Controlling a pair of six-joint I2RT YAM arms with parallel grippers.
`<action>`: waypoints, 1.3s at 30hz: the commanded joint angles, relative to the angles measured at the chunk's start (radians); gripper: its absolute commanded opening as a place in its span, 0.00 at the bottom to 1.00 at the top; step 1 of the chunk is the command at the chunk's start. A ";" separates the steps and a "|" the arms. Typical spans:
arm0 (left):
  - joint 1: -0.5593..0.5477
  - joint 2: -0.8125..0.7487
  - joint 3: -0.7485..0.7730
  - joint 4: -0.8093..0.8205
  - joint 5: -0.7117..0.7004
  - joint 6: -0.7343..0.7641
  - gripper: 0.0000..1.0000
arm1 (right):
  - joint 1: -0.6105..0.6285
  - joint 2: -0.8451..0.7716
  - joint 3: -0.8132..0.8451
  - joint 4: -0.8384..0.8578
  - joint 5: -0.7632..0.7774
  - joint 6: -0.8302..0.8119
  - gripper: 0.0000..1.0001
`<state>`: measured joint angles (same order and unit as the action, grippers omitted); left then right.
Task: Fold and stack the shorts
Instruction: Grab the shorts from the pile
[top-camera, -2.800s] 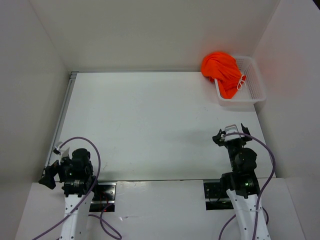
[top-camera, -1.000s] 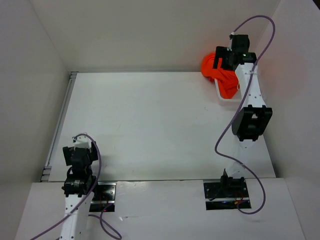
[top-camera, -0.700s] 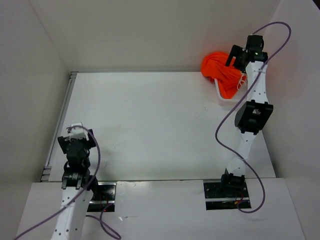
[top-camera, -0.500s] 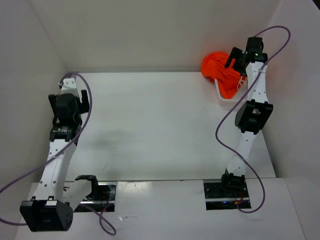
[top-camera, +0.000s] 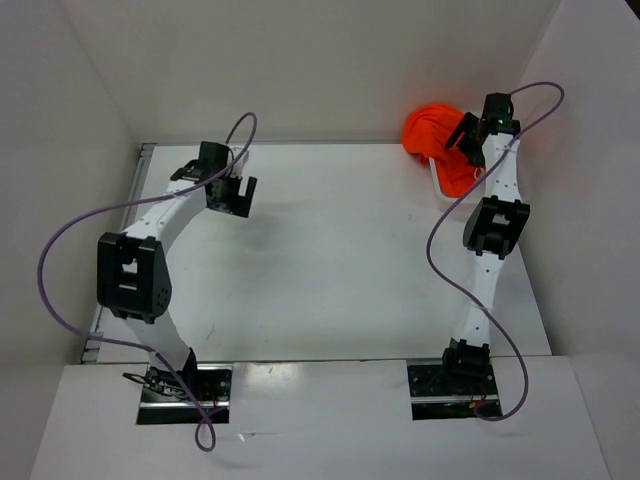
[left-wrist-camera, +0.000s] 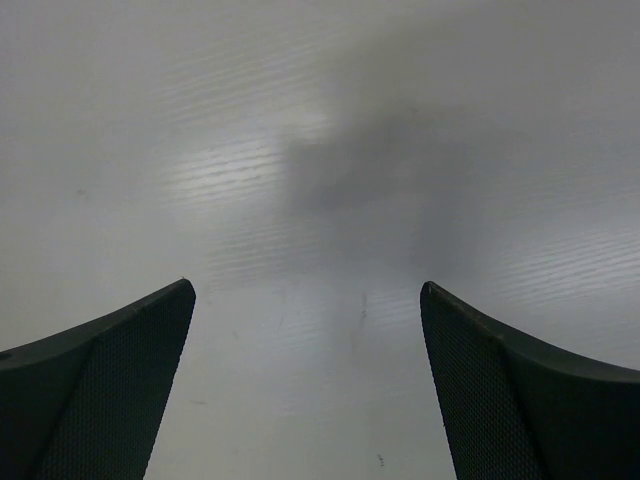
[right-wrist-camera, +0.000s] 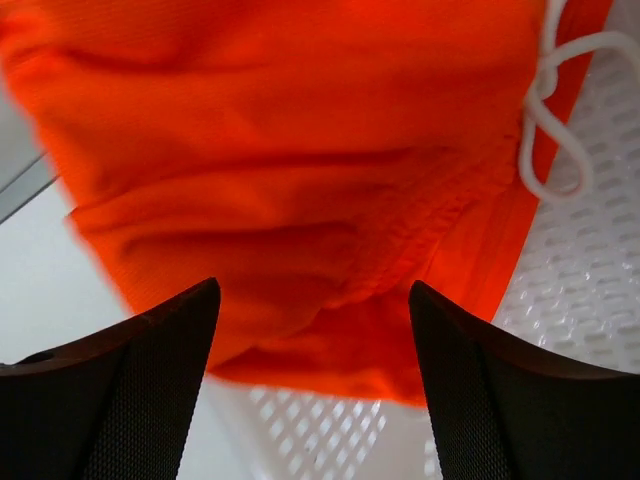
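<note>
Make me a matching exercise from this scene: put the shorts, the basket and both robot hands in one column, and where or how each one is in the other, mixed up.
1. shorts
2. basket
3. left hand
4. right hand

A. open over the white table
B. white mesh, holding fabric
C. open, close above orange fabric
D. bright orange, heaped in the far right corner

Pairs: 1-D, 2-B, 3-A, 4-C

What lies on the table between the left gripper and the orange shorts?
Nothing does. In the top external view, only bare white table stretches from the left gripper to the shorts.
</note>
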<state>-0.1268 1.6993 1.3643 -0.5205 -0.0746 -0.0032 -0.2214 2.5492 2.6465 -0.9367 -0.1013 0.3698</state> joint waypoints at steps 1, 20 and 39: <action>-0.039 0.080 0.163 -0.029 0.091 0.003 1.00 | -0.030 0.061 0.113 0.009 0.046 0.053 0.81; -0.119 0.237 0.314 -0.058 0.105 0.003 1.00 | -0.039 0.250 0.150 0.030 0.055 0.123 0.63; -0.119 0.201 0.361 -0.049 0.085 0.003 1.00 | 0.046 0.169 0.492 -0.047 0.230 -0.012 0.00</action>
<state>-0.2447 1.9305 1.6691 -0.5858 0.0158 -0.0032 -0.2260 2.8277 3.0661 -0.9863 0.0544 0.3813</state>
